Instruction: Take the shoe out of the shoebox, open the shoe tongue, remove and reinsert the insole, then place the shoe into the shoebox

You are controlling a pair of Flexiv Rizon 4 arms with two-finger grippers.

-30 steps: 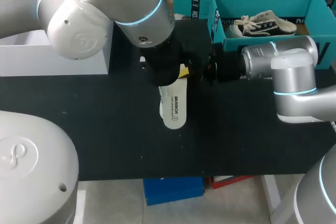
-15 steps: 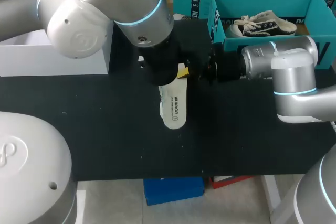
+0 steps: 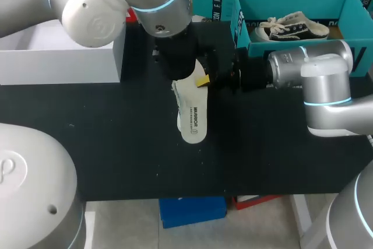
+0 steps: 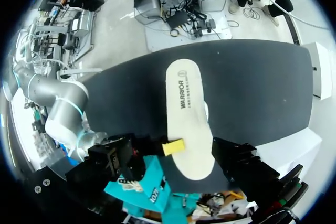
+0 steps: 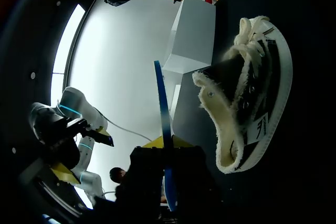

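Note:
A white insole (image 3: 192, 115) is held above the black mat (image 3: 116, 138). My left gripper (image 3: 193, 82) hangs just above its far end, open wide, fingers either side of the insole (image 4: 189, 108) without touching it. My right gripper (image 3: 226, 77) sits beside the left one, shut on the insole. Ahead of the right gripper (image 5: 167, 142) a black shoe (image 5: 252, 103) with cream fleece lining lies on the mat; the head view hides it behind my left arm. The teal shoebox (image 3: 355, 21) at the back right holds another black shoe (image 3: 294, 27).
A white box (image 3: 58, 56) stands at the back left of the mat, beyond the shoe as seen from the right wrist (image 5: 194, 35). A teal lid (image 3: 213, 4) stands behind the left arm. Bare mat stretches in front of the insole towards the table's front edge.
My left arm has drawn back from the insole, uncovering its far end. The insole and my right arm have stayed put.

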